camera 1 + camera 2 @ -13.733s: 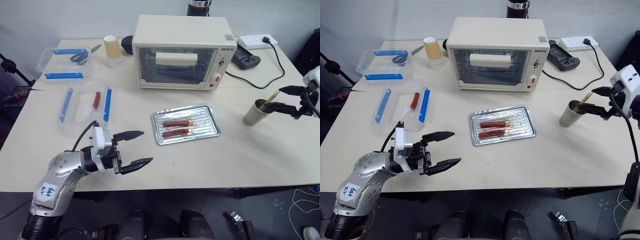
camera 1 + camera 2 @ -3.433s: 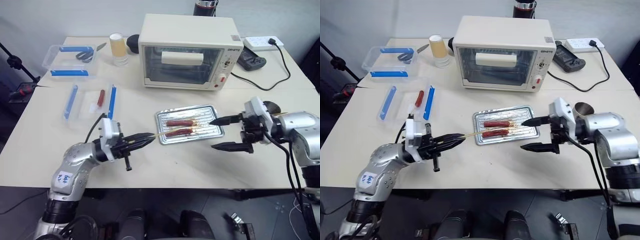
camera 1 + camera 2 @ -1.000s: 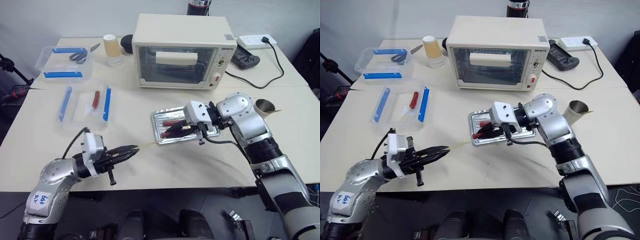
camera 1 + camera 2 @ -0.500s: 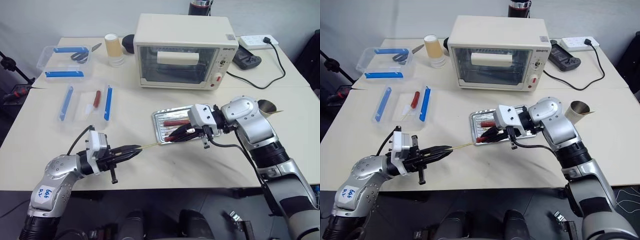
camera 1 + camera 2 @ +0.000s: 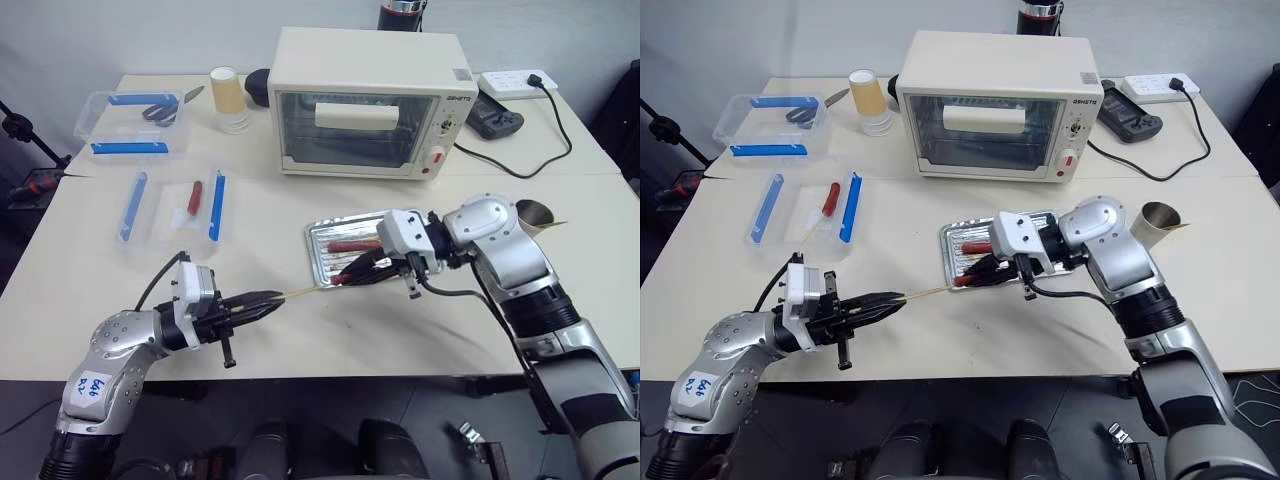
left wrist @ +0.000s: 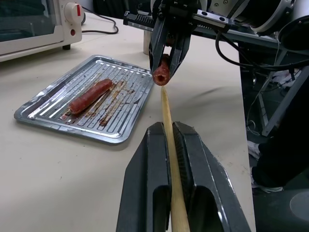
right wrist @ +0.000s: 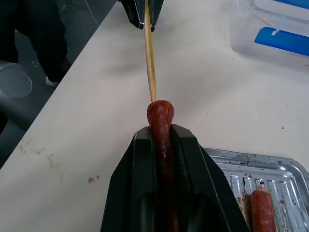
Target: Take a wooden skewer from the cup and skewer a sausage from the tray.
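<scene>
While the left gripper (image 5: 262, 303), at lower left of the head view, was clamped on the wooden skewer (image 5: 305, 292), the stick ran level toward frame centre with its tip touching the end of the sausage (image 7: 161, 126). That sausage was pinched lengthwise in the right gripper (image 5: 350, 275), which hung over the near-left corner of the tray (image 5: 318, 270), just right of centre. A second sausage (image 5: 348, 245) lay inside the tray, parallel to its long rim. The cup (image 5: 536, 213) stood at right centre, near the counter's right edge and well apart from the tray. Open counter (image 5: 300, 330) lay between the two grippers and along the front edge beneath the skewer. Behind the tray, the toaster oven (image 5: 370, 100) stood in the upper centre; clear plastic boxes with blue clips (image 5: 170, 205) occupied the left side, and a paper cup (image 5: 227, 95) stood at upper left beside the oven.
</scene>
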Action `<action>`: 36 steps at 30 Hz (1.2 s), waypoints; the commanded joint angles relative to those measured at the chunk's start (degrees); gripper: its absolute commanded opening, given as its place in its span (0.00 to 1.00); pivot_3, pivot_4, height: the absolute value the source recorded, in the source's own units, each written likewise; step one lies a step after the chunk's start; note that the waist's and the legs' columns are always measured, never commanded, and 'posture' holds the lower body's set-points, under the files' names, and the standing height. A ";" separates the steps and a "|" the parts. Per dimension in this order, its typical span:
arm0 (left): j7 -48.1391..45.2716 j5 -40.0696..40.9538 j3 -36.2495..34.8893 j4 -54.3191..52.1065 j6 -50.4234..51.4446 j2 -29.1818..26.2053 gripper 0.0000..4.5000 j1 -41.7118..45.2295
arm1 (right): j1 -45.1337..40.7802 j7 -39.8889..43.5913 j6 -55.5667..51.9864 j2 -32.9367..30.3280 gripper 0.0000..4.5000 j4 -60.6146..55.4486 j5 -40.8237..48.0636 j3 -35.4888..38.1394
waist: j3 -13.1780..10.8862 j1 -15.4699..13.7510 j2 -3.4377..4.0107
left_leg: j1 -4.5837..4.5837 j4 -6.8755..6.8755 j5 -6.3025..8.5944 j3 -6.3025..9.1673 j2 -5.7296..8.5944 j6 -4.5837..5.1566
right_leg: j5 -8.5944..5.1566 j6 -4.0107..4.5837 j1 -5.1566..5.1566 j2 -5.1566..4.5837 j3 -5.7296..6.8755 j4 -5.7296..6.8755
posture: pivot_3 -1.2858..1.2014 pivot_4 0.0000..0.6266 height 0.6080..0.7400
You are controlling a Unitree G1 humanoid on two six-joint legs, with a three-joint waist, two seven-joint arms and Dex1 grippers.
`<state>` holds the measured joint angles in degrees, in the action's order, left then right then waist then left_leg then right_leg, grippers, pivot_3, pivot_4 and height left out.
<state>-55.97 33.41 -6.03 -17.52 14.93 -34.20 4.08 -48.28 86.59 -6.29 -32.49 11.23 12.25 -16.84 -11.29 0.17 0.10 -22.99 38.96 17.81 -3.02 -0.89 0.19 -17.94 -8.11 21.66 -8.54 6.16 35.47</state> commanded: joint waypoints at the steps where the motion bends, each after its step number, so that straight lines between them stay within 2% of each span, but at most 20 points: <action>1: -0.21 0.43 -0.27 -1.20 -0.69 0.30 0.00 -0.10 | 0.30 1.13 0.36 -0.74 0.03 -0.95 1.05 0.97 | 0.00 -0.01 0.00 | 0.00 0.00 0.00 0.00 0.00 0.00 | 0.00 0.00 0.00 0.00 0.00 0.00 | 0.52 0.24 1.00; 15: -0.84 0.76 -0.27 -1.24 -0.62 0.17 0.00 -0.36 | 0.14 1.01 2.30 -1.07 0.03 2.25 0.45 1.15 | 0.00 -0.01 0.00 | 0.00 0.00 0.00 0.00 0.00 0.00 | 0.00 0.00 0.00 0.00 0.00 0.00 | 0.52 0.24 1.00; 36: -0.71 -0.83 1.70 0.62 -1.59 1.96 0.00 1.60 | 1.21 1.81 0.97 -0.93 0.03 -1.14 1.61 0.81 | 0.00 -0.02 0.00 | 0.00 0.01 0.00 0.00 0.00 0.00 | 0.00 0.00 0.00 0.00 0.00 0.00 | 0.52 0.24 1.00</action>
<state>-56.45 32.56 -3.93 -16.65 14.23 -32.32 5.88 -46.87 86.98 -5.19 -32.94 12.11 12.38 -16.90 -11.29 0.15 0.10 -22.99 38.97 17.81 -3.02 -0.89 0.19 -17.94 -8.11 21.66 -8.54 6.16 35.48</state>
